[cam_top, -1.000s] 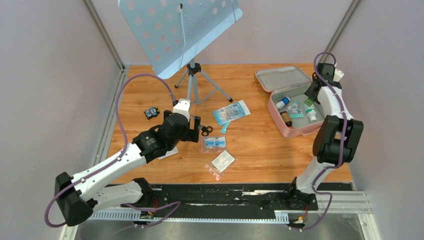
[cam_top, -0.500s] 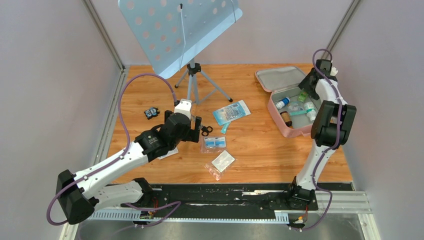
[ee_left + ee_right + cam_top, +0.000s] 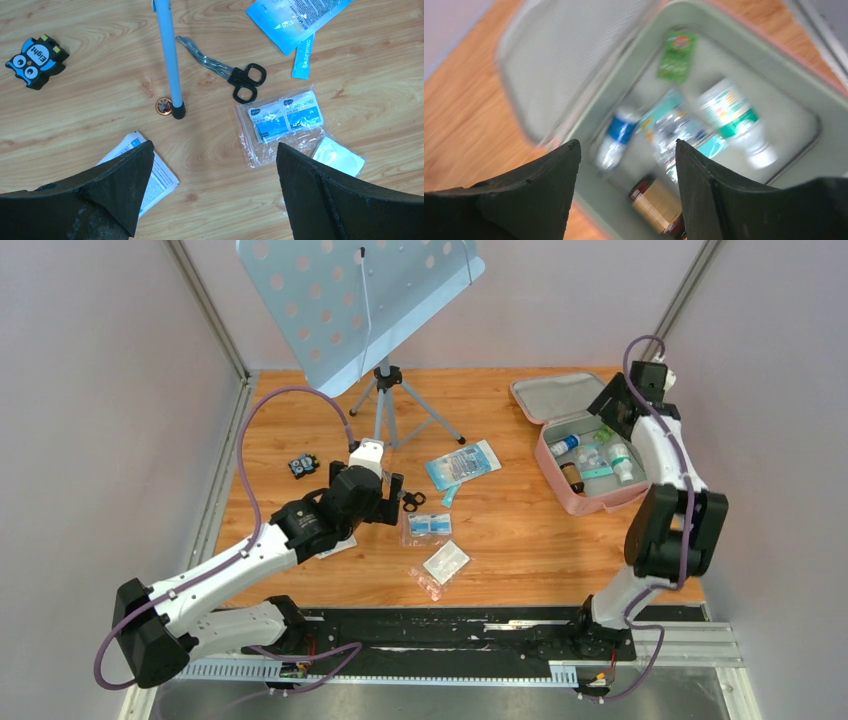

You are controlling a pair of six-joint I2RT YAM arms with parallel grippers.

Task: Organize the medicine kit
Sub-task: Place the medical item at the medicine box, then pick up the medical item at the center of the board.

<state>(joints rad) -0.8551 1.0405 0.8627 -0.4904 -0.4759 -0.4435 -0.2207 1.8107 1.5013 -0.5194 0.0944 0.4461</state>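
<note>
Both grippers are empty, jaws spread wide. Left gripper (image 3: 214, 150) hovers over mid-table, left of centre. Below it: scissors (image 3: 235, 75), a bag of wipes (image 3: 282, 120), a leaflet (image 3: 155, 177) and a stand leg (image 3: 169, 55). Right gripper (image 3: 626, 145) hangs above the kit (image 3: 565, 397), which lies open near the far right corner, lid flat toward the far edge. Inside: blue-capped bottle (image 3: 616, 135), green packet (image 3: 678, 56), green-label bottle (image 3: 736, 120), brown bottle (image 3: 651, 202). Right wrist view is blurred. Blue pouch (image 3: 462, 464) lies mid-table, well apart from the kit.
</note>
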